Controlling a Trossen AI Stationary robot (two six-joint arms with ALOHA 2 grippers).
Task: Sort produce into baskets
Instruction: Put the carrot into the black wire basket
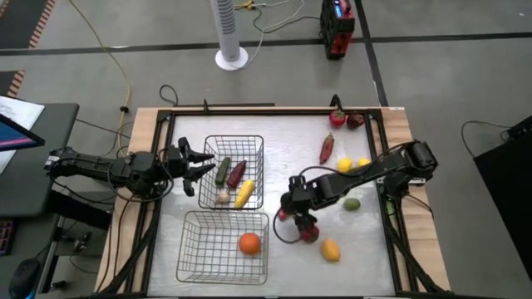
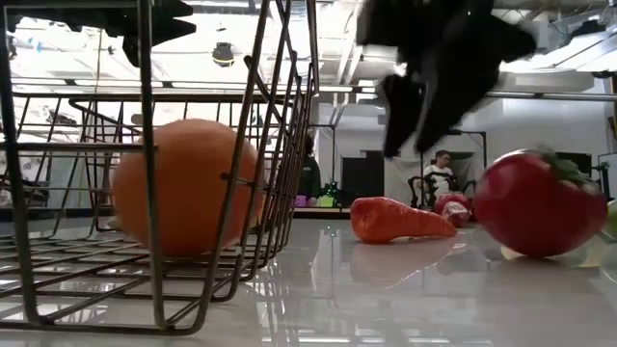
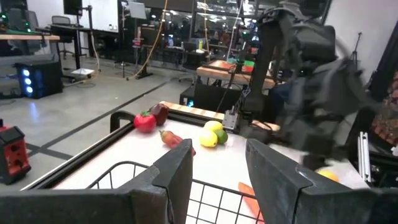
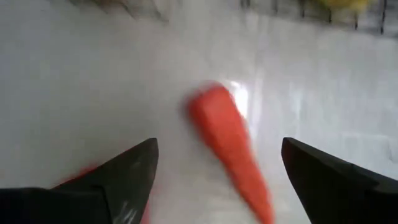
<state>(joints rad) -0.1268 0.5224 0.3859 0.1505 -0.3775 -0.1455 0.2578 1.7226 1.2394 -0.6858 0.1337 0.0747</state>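
Observation:
My right gripper (image 1: 295, 218) is open and points down over an orange-red carrot (image 4: 227, 149) that lies on the white table to the right of the near basket. Its fingers stand on either side of the carrot, above it and apart from it, as the low view (image 2: 415, 120) shows. A red tomato (image 2: 535, 202) sits just beside it. The near wire basket (image 1: 193, 249) holds an orange (image 1: 249, 242). The far basket (image 1: 249, 145) holds green, purple and yellow pieces and a garlic. My left gripper (image 1: 195, 166) is open and empty at the far basket's left rim.
Loose on the table's right half are a lemon (image 1: 331, 249), a lime (image 1: 352, 203), two yellow pieces (image 1: 344, 164), a red chili (image 1: 327, 148), and a tomato (image 1: 337, 118) with a dark red piece at the far edge. A dark frame borders the table.

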